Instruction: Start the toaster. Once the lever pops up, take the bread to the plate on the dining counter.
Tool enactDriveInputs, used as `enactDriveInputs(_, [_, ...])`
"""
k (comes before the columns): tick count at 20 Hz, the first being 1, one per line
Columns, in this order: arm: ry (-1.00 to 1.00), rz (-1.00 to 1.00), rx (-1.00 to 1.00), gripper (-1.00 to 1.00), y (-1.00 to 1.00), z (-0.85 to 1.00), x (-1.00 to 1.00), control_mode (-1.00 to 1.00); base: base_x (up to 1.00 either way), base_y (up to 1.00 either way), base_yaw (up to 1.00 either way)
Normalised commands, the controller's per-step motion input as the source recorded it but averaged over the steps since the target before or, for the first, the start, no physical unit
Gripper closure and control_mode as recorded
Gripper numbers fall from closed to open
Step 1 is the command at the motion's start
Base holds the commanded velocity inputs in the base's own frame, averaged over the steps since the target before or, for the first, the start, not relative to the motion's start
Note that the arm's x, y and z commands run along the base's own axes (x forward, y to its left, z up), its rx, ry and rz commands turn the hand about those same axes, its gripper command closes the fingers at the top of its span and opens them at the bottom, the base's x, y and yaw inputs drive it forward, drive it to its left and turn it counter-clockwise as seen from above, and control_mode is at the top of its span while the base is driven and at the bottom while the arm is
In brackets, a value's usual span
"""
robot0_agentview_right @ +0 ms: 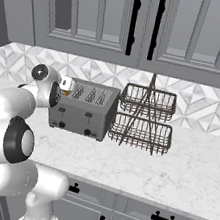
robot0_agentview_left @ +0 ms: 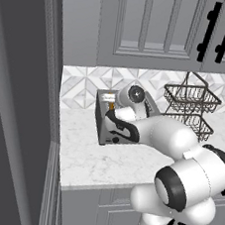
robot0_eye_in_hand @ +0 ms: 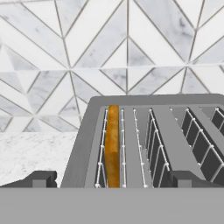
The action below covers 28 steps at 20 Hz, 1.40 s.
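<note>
Your end effector (robot0_eye_in_hand: 109,179) hangs spread over the toaster (robot0_eye_in_hand: 153,140), straddling the bread (robot0_eye_in_hand: 113,146) in its left slot, ready to pinch.

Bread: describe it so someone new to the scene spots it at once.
On the marble wall counter, left of the wire basket rack, stands a grey toaster. The bread is the thin orange-tan slice standing on edge in the toaster's end slot nearest the arm, farthest from the rack. The other slots hold only bare wire guides.
</note>
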Motion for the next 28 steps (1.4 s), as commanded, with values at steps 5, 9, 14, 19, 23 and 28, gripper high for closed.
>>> enactDriveInputs(5, [0.0,0.0,0.0,-1.0,0.0,0.0,0.0,-1.0,0.0,0.0,0.0])
enactDriveInputs(9, [0.0,0.0,0.0,-1.0,0.0,0.0,0.0,-1.0,0.0,0.0,0.0])
enactDriveInputs(14, [0.0,0.0,0.0,-1.0,0.0,0.0,0.0,-1.0,0.0,0.0,0.0])
enactDriveInputs(19, [0.0,0.0,0.0,-1.0,0.0,0.0,0.0,-1.0,0.0,0.0,0.0])
enactDriveInputs(23, [0.0,0.0,0.0,-1.0,0.0,0.0,0.0,-1.0,0.0,0.0,0.0])
enactDriveInputs(28, [0.0,0.0,0.0,-1.0,0.0,0.0,0.0,-1.0,0.0,0.0,0.0])
